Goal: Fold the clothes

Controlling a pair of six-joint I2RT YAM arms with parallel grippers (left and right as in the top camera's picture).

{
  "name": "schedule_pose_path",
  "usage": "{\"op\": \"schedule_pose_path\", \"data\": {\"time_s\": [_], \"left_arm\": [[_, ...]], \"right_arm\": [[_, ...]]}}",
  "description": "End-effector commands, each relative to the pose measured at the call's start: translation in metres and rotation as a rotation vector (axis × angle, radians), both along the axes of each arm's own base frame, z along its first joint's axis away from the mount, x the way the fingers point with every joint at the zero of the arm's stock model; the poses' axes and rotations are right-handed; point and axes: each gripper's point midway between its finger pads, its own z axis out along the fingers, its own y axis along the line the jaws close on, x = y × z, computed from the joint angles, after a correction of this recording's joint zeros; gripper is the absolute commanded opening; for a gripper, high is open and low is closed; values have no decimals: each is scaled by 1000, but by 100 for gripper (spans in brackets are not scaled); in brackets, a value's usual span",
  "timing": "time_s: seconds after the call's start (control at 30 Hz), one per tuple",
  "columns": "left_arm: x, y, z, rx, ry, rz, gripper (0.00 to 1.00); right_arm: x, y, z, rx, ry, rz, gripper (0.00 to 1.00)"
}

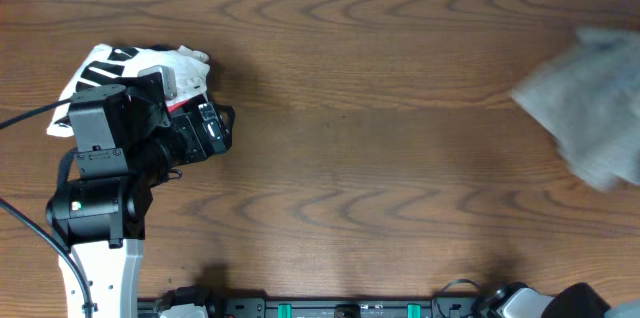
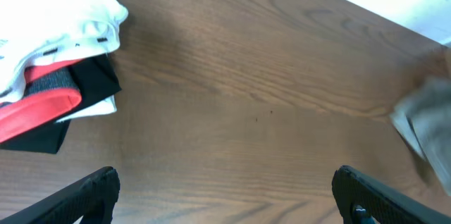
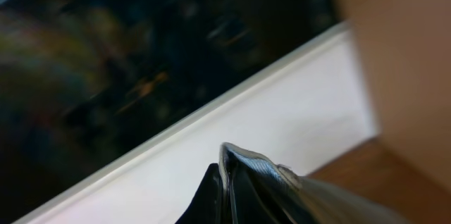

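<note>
The pale khaki shorts (image 1: pixel 590 108) are a blurred bundle at the far right edge of the table. They also show at the right edge of the left wrist view (image 2: pixel 426 129). My right gripper (image 3: pixel 232 182) is shut, with a fold of the greyish shorts (image 3: pixel 338 203) pinched between its fingers; its camera points toward the wall. The gripper itself is not visible in the overhead view. My left gripper (image 1: pixel 215 128) is open and empty over bare wood (image 2: pixel 229 196), far left of the shorts.
A white garment bundle with black stripes and red trim (image 1: pixel 140 68) lies at the far left, partly under my left arm, and shows in the left wrist view (image 2: pixel 56 55). The right arm's base (image 1: pixel 560 303) sits at the front edge.
</note>
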Motion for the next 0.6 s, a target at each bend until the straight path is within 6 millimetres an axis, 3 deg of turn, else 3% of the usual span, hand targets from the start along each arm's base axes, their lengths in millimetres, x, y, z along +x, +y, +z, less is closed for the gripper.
{"op": "schedule_pose_path", "data": {"time_s": [0.0,0.13,0.23,0.33,0.37,0.47,0.57], "left_arm": [[3,0,10,5,-31,1,98],[3,0,10,5,-32,2,98],[3,0,10,5,-32,1,98],[3,0,10,5,-32,1,98],[3,0,10,5,-32,1,98],[3,0,10,5,-32,1,98],[3,0,10,5,-31,1,98]], "right_arm": [[46,72,-14,49,31,312,1],[91,170,-59,36,155,603,1],[111,258,-117,31,324,820,1],[112,337,-186,-11,532,991,1],[106,363,-208,-35,599,1050,5],[88,419,-259,-138,745,1154,38],[84,433,-281,-258,808,1096,54]]}}
